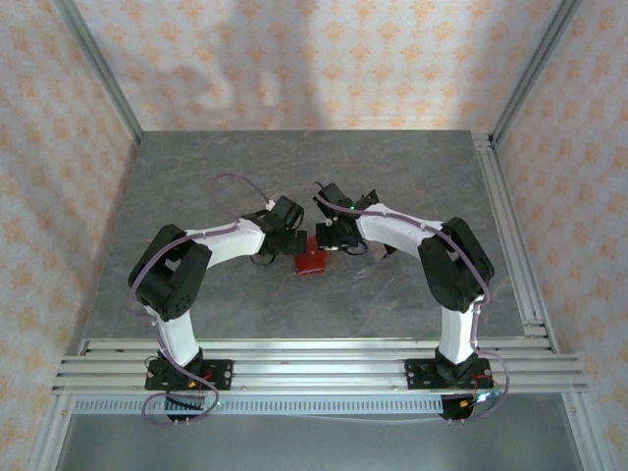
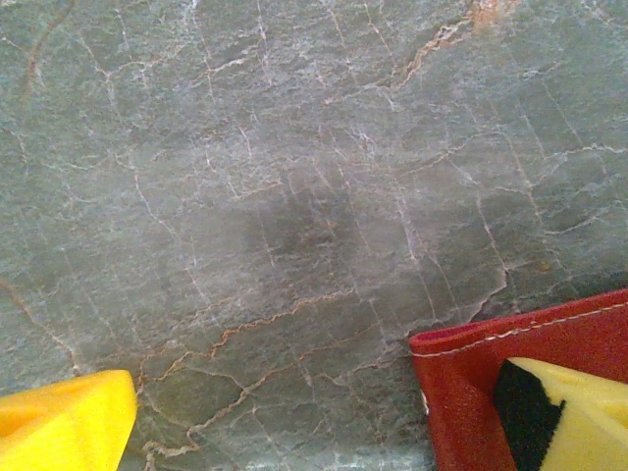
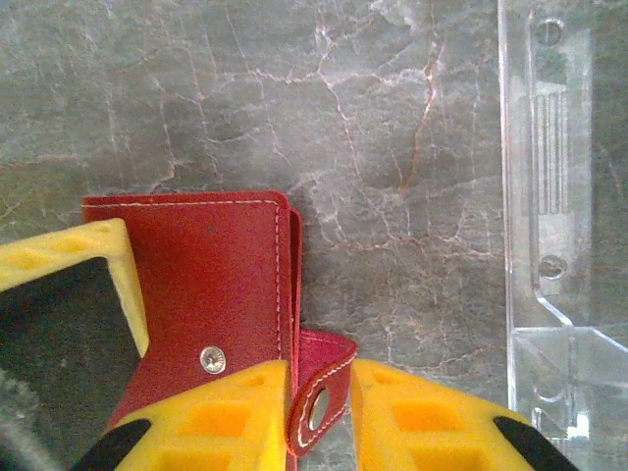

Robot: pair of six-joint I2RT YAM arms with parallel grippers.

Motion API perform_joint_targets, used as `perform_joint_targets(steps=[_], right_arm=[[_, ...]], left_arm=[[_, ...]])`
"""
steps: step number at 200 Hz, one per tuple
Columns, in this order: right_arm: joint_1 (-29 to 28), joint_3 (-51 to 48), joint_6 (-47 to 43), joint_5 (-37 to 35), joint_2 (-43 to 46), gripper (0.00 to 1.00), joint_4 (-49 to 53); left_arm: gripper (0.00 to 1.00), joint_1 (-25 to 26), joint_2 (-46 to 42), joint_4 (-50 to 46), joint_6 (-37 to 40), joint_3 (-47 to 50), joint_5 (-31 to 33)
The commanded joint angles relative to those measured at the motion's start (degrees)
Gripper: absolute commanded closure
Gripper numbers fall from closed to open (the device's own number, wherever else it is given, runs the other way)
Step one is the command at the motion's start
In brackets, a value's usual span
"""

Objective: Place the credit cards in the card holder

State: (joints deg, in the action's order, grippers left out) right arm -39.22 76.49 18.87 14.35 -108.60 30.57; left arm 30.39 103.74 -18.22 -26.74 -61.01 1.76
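Strap (image 3: 319, 392) of card holder (image 3: 211, 280) sits between right jaws.

You're working in a robotics test cell, not a home. Aluminium posts (image 1: 98, 74) frame panels of patterned wallpaper (image 1: 294, 59). Two arm bases (image 1: 186, 373) are bolted to extruded aluminium rails (image 1: 314, 358), and a grey marble-look tabletop (image 1: 412, 177) spreads beneath and beyond your fingers (image 3: 422, 422).

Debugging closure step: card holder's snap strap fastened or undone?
Undone: the strap curls off the folded card holder, its snap clear of the stud on the cover.
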Motion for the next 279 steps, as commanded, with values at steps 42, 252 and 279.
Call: perform_joint_targets(steps=[42,252,279], right_arm=[[-0.33,1.99,-0.98,-1.85,0.99,0.78,2.13],[0.37,-2.35,6.39,12.24,0.48,1.0,-8.52],[0.4,-2.94,7.13,12.22,-0.72,1.0,-10.04]], left_arm=[[0.05,0.19,0.58,-3.58,0.11,1.78,2.62],[0.05,0.23,1.04,-3.33,-0.04,2.12,2.44],[0.05,0.22,1.02,-3.18,0.06,2.38,2.46]])
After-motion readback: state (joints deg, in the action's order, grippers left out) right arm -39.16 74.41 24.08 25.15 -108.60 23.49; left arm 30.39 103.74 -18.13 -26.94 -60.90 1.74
